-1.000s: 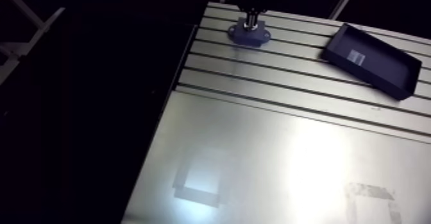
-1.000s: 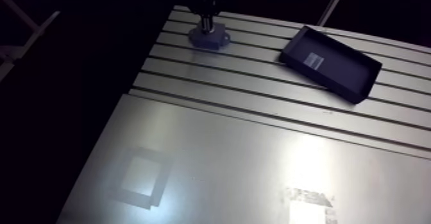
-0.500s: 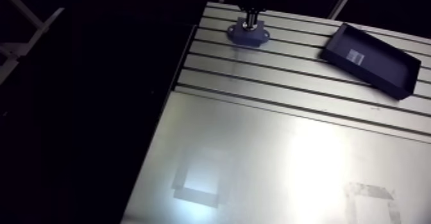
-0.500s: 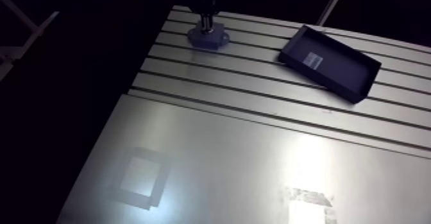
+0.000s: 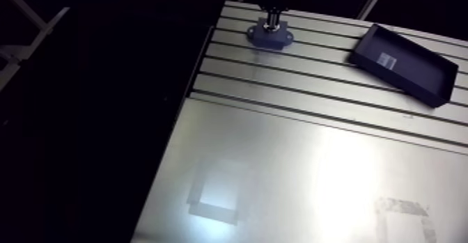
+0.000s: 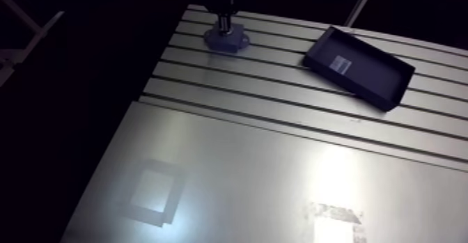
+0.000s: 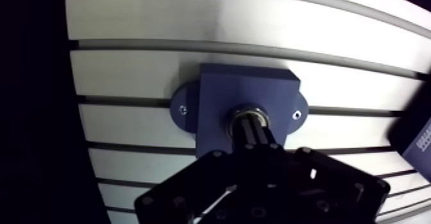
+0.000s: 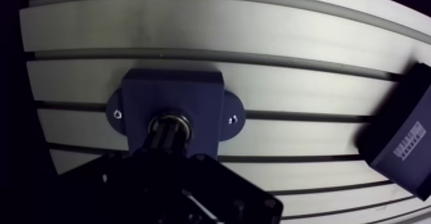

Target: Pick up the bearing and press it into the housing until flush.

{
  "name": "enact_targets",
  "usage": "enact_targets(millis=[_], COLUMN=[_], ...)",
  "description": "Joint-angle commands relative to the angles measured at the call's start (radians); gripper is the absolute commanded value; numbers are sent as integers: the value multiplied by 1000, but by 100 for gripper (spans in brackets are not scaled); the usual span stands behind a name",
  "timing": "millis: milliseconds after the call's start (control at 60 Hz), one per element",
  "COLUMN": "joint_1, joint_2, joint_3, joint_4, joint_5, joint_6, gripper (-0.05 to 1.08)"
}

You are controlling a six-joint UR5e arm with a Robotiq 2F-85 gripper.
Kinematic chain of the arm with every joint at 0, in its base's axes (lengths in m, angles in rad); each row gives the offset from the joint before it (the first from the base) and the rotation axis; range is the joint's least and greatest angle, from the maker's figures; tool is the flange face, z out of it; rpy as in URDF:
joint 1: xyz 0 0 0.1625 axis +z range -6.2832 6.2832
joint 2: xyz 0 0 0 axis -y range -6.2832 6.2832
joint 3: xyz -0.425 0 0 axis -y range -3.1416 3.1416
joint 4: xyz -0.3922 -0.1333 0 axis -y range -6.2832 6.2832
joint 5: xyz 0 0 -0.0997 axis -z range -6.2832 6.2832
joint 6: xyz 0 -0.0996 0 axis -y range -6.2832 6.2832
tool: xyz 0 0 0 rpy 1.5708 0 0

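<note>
Tool [image 7: 253, 131] is straight over the housing [image 7: 218, 92], fingers drawn narrow, tips together and down on the bearing [image 7: 238, 113]. The bearing sits in the housing bore: in the wrist view only a bright metal ring shows around the fingertips, at the bore mouth. Can't tell from here if it's flush, the tips cover most of it. The housing is a blue block with a rounded ear on each side, and there is one screw hole [image 7: 183, 109] in one ear and a second hole [image 7: 296, 115] in the other. It lies flat on the slotted part of the counter [image 5: 292, 162], close to the far left corner and across one of the slots. A dark tray [image 5: 404, 65] also sits on the slotted part, toward the far right corner, well apart from the housing and turned at an angle to the slots, with a small pale label on its floor. The near half of the counter is a smooth plate. It carries a taped square [image 5: 216, 193] by the left edge and a second patch of tape [image 5: 404, 214] toward the near right corner.
</note>
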Motion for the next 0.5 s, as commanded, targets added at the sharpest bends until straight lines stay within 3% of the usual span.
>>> enact_targets(millis=[17,500], joint_1=[-1,-1], joint_2=[5,11], joint_3=[-2,0], joint_4=[0,0], joint_5=[0,-1], joint_6=[0,0], gripper=[104,104])
